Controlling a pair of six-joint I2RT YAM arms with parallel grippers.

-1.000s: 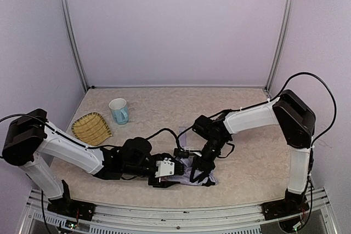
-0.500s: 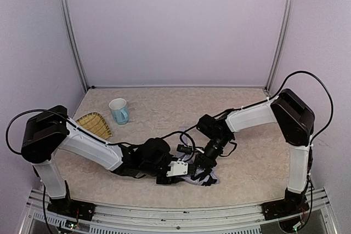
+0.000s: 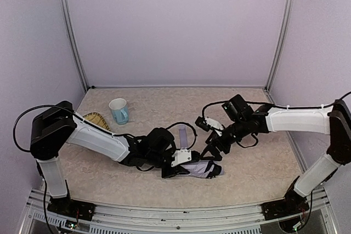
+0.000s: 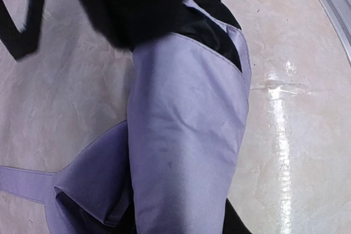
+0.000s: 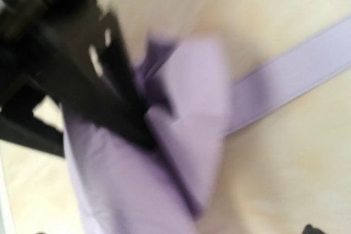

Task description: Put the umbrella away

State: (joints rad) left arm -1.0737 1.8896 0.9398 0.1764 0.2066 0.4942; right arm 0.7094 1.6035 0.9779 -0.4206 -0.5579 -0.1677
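The umbrella (image 3: pixel 198 169) lies folded on the table near the front, a pale lavender bundle with black lining showing at its ends. My left gripper (image 3: pixel 176 164) is at its left end, shut on the umbrella. In the left wrist view the lavender fabric (image 4: pixel 186 135) runs up from between dark fingers (image 4: pixel 237 224) at the bottom edge. My right gripper (image 3: pixel 213 149) hangs just above and behind the umbrella's right end, open and holding nothing. The right wrist view is blurred and shows the lavender folds (image 5: pixel 186 135) and the closing strap (image 5: pixel 296 80) on the table.
A light blue mug (image 3: pixel 119 110) stands at the back left. A yellow woven basket (image 3: pixel 96 118) lies beside it, partly behind my left arm. The loose lavender strap (image 3: pixel 182 133) lies on the table behind the umbrella. The table's front rail (image 3: pixel 175 212) runs close below the umbrella.
My left gripper slid right along the umbrella and closed on it. My right gripper opened, let go of the umbrella and lifted back to the right as its arm swung outward.
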